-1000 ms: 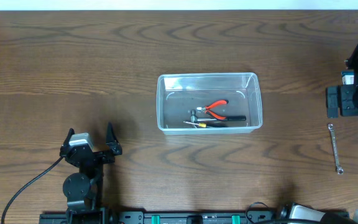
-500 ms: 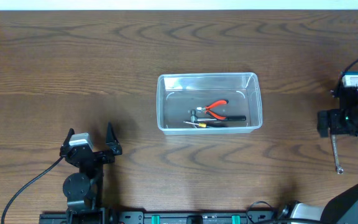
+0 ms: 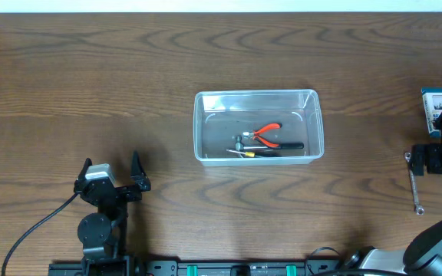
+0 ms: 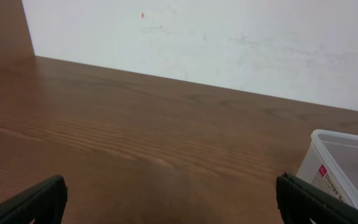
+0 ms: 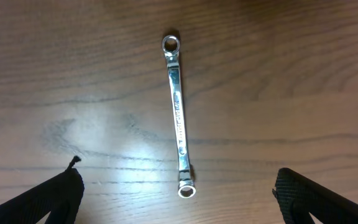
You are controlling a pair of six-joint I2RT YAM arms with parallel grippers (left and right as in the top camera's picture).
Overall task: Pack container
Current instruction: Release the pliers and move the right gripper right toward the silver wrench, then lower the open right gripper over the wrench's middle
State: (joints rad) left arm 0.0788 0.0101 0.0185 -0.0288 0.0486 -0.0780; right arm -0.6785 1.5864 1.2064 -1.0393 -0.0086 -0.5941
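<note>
Now, 1 container [image 3: 255,93], 1 wrench [image 5: 179,115] outside

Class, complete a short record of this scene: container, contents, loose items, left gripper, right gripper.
container: clear tub, middle of the table
contents: red-handled pliers and other small tools
loose items: wrench lying flat at right; blue-and-white box beyond it
left gripper: open, empty, apart from the container
right gripper: open, empty, over the wrench

Container [image 4: 335,174] partly off-frame, L wrist cam
</note>
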